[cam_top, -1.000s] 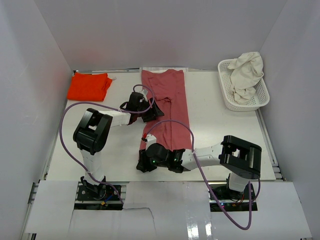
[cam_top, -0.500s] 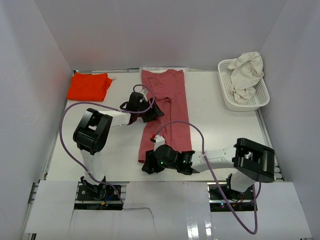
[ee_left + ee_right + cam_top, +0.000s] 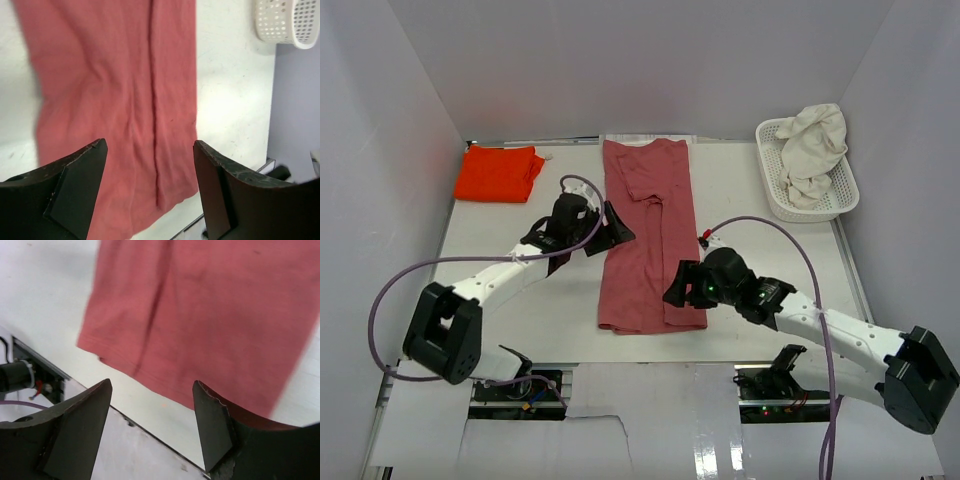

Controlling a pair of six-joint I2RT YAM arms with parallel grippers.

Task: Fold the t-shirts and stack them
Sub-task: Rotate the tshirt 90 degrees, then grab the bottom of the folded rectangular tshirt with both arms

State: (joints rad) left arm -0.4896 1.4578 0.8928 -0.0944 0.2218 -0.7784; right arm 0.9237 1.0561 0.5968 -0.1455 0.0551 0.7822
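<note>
Three t-shirts lie well apart: the dusty rose-red t-shirt [image 3: 648, 240] is folded into a long strip down the middle of the table [image 3: 740, 180], the orange-red t-shirt [image 3: 498, 172] sits folded at the far left, and the cream-white t-shirt [image 3: 817, 145] is heaped in the white basket [image 3: 775, 195]. Both the left fingers [image 3: 65, 195] and the right fingers [image 3: 70, 430] stand wide — holding nothing — the left over the strip's left edge, the right over its near right corner

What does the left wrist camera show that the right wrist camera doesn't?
Only the left wrist view shows the white basket, in its top right corner. Only the right wrist view shows a purple cable below the table's near edge. Both show the rose-red t-shirt lying flat on the white table, framed by the left gripper or the right gripper, each open and empty.
</note>
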